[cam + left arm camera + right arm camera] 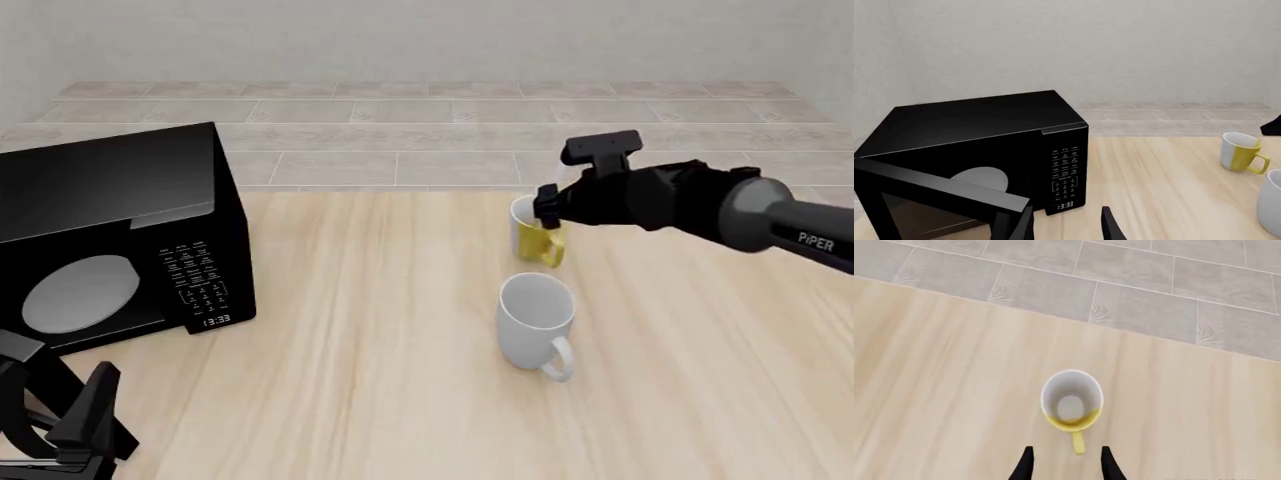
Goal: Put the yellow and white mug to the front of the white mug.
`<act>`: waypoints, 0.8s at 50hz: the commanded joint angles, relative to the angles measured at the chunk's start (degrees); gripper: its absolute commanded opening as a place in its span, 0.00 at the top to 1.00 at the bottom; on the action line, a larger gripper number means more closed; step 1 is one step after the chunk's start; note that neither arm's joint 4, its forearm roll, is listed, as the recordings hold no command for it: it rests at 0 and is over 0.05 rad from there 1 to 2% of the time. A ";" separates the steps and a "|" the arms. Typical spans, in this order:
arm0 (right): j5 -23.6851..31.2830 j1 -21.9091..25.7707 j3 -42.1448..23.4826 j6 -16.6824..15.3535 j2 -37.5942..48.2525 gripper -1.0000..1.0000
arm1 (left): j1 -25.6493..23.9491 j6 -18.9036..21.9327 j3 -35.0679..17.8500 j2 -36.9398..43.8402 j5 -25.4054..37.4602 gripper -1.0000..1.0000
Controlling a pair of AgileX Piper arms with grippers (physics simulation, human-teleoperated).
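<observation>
A: The yellow and white mug (537,238) is seen upright on the table (374,330), toward the far edge, just beyond the white mug (535,315). The two are near each other but apart. Handle is turned toward the near right.

B: And the right gripper (1066,462)?

A: It is placed above the yellow mug, pointing down. In the right wrist view the fingers (1025,466) are spread apart, with the handle (1078,442) lying just ahead of the gap. Nothing is held or touched yet, as far as can be told.

B: How should the grasp be done?

A: Judgement only: the descent should be kept straight so the handle, or the rim wall next to it, is taken between the fingers. Closure should be made only once the fingertips are well below the rim. A clear lift is needed after that, since the white mug sits right on the path to the near side and could be knocked.

B: Left side?

A: The left gripper (1066,225) is parked near the microwave (114,240), whose door (934,187) is swung open. Its fingers are apart too, and nothing is between them. It is well away from both mugs and is not needed for this step.
</observation>
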 commanded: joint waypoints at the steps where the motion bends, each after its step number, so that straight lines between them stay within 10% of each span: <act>1: 2.04 0.63 0.56 -0.57 -4.42 0.00 | 0.00 0.02 0.00 0.01 0.01 0.00; 40: 8.56 6.17 7.57 -4.77 -26.94 0.00 | 0.02 0.01 0.00 0.01 0.00 0.00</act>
